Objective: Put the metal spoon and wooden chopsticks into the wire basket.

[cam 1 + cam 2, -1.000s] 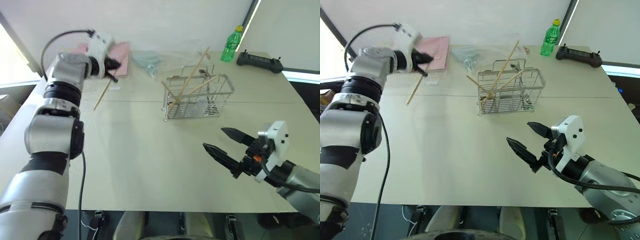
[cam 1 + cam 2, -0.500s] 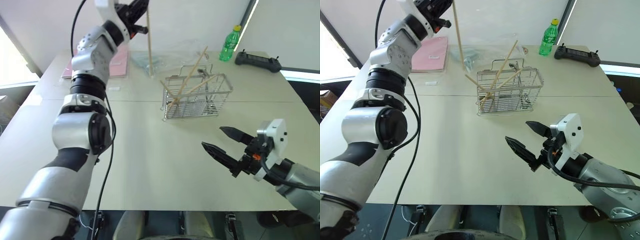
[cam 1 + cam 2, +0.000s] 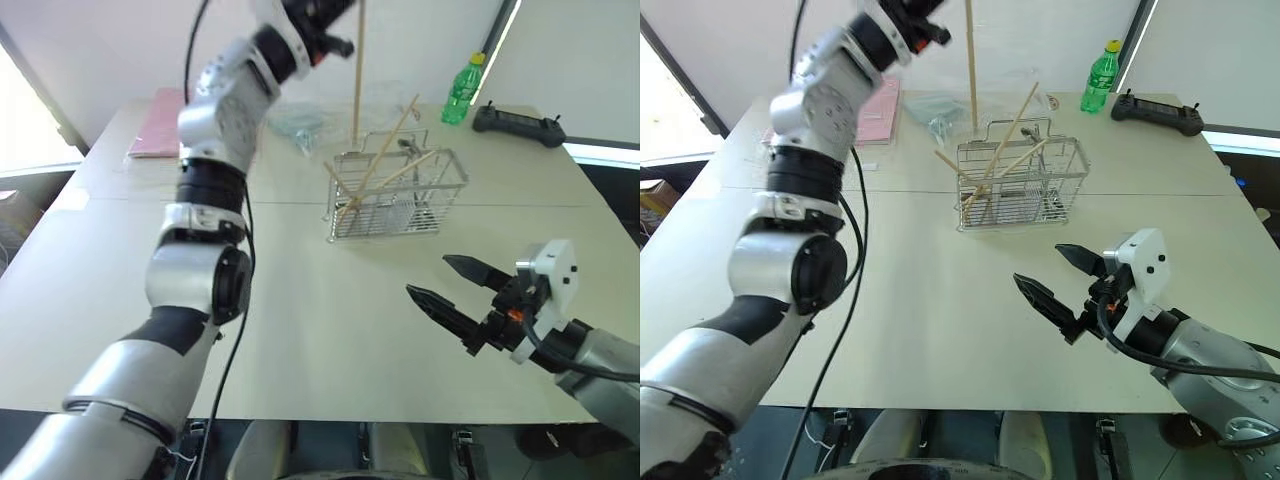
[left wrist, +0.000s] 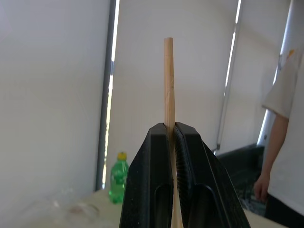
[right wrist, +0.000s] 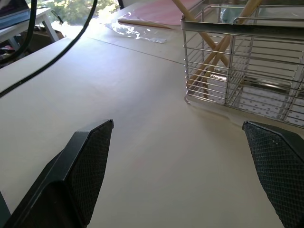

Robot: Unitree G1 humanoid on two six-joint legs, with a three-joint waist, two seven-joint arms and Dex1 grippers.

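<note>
A single chopstick (image 3: 358, 70) is clamped upright between the closed fingers of the left gripper (image 4: 171, 137), which is raised high above the far side of the table (image 3: 300, 300). The stick hangs nearly vertical, and its lower end is seen just above the far left corner of the basket (image 3: 395, 195); whether it touches the wire cannot be told. In the left wrist view the stick's top end rises past the fingertips.

The basket stands on the far half of the table, toward the middle. More chopsticks (image 3: 385, 150) are already in it, leaning crosswise with their upper ends sticking out above the rim. Something shiny is seen low inside the basket in the right wrist view (image 5: 266, 85); whether it is the spoon cannot be told.

The right gripper (image 3: 452, 290) is held low over the near right part of the table, its fingers spread wide with nothing between them, pointed toward the basket and well apart from it.

A green bottle (image 3: 463, 88) and a black controller (image 3: 520, 122) are at the far right edge, a pink sheet (image 3: 160, 122) at the far left, and a clear plastic bag (image 3: 300, 122) beyond the basket. A person (image 4: 285, 142) is seen in the left wrist view.
</note>
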